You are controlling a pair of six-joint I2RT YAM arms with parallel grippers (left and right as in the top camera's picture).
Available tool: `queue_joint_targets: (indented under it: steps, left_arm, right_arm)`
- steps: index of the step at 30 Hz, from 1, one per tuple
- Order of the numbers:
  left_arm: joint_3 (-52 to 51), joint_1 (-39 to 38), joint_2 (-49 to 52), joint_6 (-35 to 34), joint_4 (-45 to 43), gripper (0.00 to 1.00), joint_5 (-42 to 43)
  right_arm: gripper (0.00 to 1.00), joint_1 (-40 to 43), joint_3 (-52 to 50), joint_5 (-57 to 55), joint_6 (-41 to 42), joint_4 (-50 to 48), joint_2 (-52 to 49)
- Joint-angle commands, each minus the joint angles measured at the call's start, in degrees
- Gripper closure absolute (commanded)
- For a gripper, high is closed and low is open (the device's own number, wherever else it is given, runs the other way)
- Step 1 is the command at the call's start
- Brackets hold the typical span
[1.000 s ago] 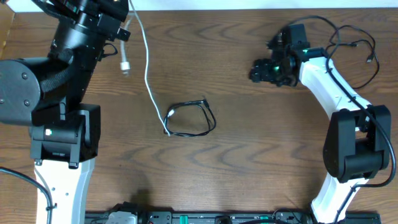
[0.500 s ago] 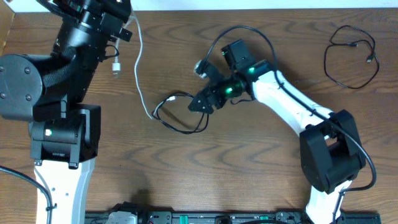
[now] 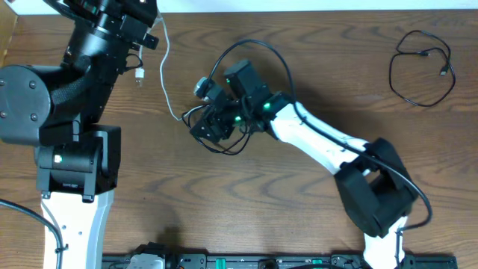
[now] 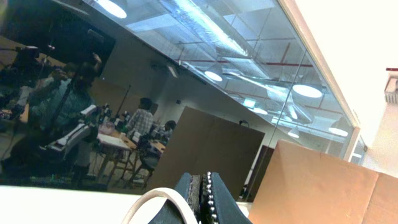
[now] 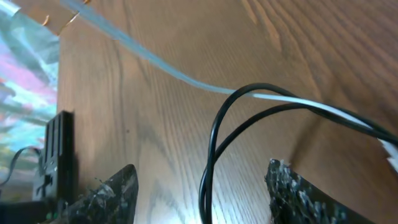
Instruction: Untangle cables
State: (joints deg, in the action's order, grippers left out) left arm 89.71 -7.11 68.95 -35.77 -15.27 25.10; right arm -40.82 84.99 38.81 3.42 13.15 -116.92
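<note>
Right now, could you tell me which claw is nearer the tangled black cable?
Right. The right claw straddles the black cable, open; the left claw holds the white cable up at the table's far edge.

brown wood table [image 3: 224,213] w/ ppl [image 4: 144,115] at desks & cardboard panels [image 4: 314,183] in bg.

The right hand [image 3: 211,123] travelled from the far right of the table [image 3: 299,224] to its centre, arriving over the black cable [image 3: 226,151]. That loop shifted left and bunched. The white cable [image 3: 165,78] drew in, its plug [image 3: 140,73] moving up-left.
</note>
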Motion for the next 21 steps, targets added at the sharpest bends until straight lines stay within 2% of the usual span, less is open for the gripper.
queue_joint_targets:
  steps: [1,4,7,9,10,12,16,21]
  left_arm:
    - [1.3,0.3,-0.2,0.7,-0.4,0.93,-0.3]
    - [1.3,0.3,-0.2,0.7,-0.2,0.93,-0.3]
    - [1.3,0.3,-0.2,0.7,0.9,0.93,-0.3]
    - [1.3,0.3,-0.2,0.8,3.5,0.92,-0.3]
    - [1.3,0.4,-0.2,0.8,5.3,0.93,-0.3]
    - [1.3,0.4,-0.2,3.5,9.7,0.93,-0.3]
    - [1.3,2.5,-0.1,10.2,22.5,0.93,-1.4]
    - [1.3,6.3,0.0,11.7,31.9,0.93,-10.1]
  right_arm:
    - [0.38,-2.3,-0.1,-2.0,4.4,-3.0,-4.0]
    - [0.48,-5.0,-0.1,-11.4,7.3,-4.4,-6.1]
    - [0.65,-6.4,-0.1,-19.6,9.0,-4.6,-6.4]
    - [0.8,-6.4,0.2,-23.5,10.3,-4.4,-6.3]
    - [0.91,-5.9,0.4,-23.4,10.4,-3.8,-6.0]
    - [0.99,-4.2,0.5,-23.2,11.4,-1.4,-4.1]
    - [0.99,2.3,0.5,-22.8,11.4,8.0,4.0]
    - [0.99,12.2,0.5,-22.8,11.4,16.9,11.8]
